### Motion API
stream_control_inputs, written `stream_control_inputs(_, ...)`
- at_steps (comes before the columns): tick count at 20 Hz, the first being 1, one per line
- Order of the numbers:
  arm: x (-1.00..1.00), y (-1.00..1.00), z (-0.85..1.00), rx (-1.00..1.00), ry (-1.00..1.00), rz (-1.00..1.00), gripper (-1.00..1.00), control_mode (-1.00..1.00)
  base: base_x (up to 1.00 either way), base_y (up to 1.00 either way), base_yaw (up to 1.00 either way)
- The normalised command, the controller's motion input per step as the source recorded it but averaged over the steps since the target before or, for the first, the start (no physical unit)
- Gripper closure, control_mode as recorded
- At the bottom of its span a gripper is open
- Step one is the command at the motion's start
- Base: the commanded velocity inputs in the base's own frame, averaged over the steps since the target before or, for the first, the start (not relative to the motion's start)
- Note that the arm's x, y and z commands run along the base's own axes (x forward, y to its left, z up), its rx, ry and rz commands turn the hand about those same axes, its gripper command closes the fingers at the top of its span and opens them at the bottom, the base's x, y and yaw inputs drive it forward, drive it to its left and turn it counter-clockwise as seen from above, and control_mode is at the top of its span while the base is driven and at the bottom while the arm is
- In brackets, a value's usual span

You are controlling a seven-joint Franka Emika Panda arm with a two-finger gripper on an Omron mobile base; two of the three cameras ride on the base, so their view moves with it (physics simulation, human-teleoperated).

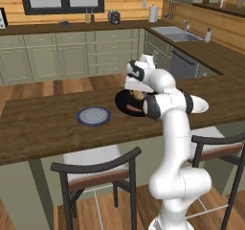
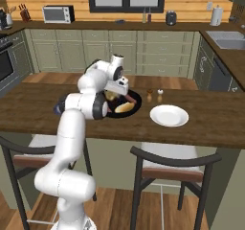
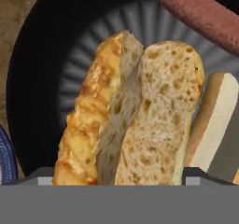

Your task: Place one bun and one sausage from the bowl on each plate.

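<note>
The black bowl (image 3: 42, 55) sits on the wooden counter, also seen as the bowl (image 1: 120, 104) and the bowl (image 2: 136, 104). In it lies a split golden bun (image 3: 140, 115), a second bun (image 3: 214, 120) beside it, and a reddish sausage (image 3: 200, 13) at the far rim. My gripper (image 3: 120, 178) is down in the bowl with its jaws wide, one tip against each side of the split bun, which still rests in the bowl. The blue-grey plate (image 1: 94, 116) lies left of the bowl and the white plate (image 2: 169, 115) lies to its right; nothing rests on either plate.
Two small shakers (image 2: 154, 96) stand between the bowl and the white plate. Two chairs (image 2: 167, 164) are tucked at the counter's near edge. A sink (image 1: 174, 33) and cabinets lie beyond.
</note>
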Motion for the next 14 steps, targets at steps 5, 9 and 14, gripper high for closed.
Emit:
stream_control_inputs(5,-1.0,0.57,0.81,0.0,-0.01,0.04,1.0,-1.0,0.0,0.0,0.0)
stream_control_inputs(9,-1.0,1.0,0.16,-0.08,-0.04,0.05,1.0,-1.0,0.0,0.0,0.0)
stream_control_inputs(14,-0.87,1.0,-0.04,-0.11,-0.1,0.03,1.0,-1.0,0.0,0.0,0.0)
